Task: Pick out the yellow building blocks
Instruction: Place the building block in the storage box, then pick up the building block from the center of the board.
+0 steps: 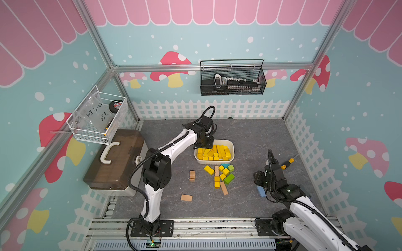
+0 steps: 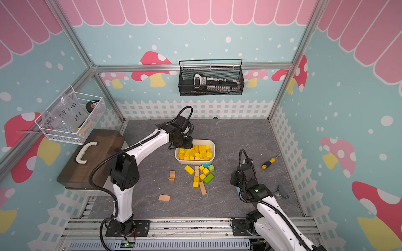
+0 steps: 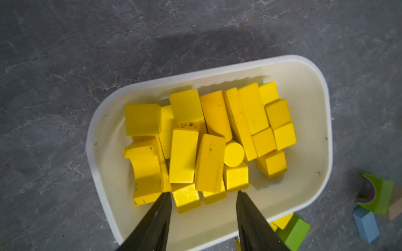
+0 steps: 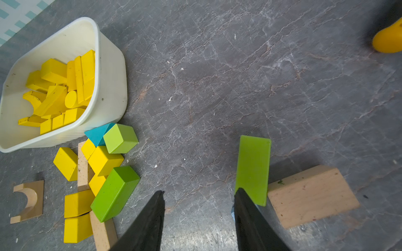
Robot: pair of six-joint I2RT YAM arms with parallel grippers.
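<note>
The yellow blocks (image 1: 214, 152) are painted wood: light and rigid, with smooth faces that could slip a little under a loose pinch. Nothing about them looks fragile. Most lie heaped in the white tub (image 1: 232, 150) at the centre of both top views. A handful of loose yellow blocks (image 1: 217, 182) lie on the table (image 1: 261, 134) just below the tub, wedged among tan bars (image 1: 224, 188), green blocks (image 1: 229, 178) and a teal block (image 1: 225, 165). The best hold is probably across two flat opposite faces, over the short width of a bar. The yellow brick (image 1: 208, 170) at the cluster's left edge stands free enough for that. Those touching green or tan neighbours leave little room for a finger.

The left arm reaches up the frame from its base at the lower edge, with its elbow raised and its wrist bent down. This puts the left gripper (image 3: 202, 193) over the tub's left end. Its jaws stand partly apart with nothing between them; the blocks in its wrist view lie below, in the tub. The right arm is folded low at the lower right, and the right gripper (image 4: 199, 190) points down at bare table. Its jaws are likewise parted and empty, with one finger just beside a flat green slab (image 4: 253, 169) that has a tan block (image 4: 311, 195) next to it.
</note>
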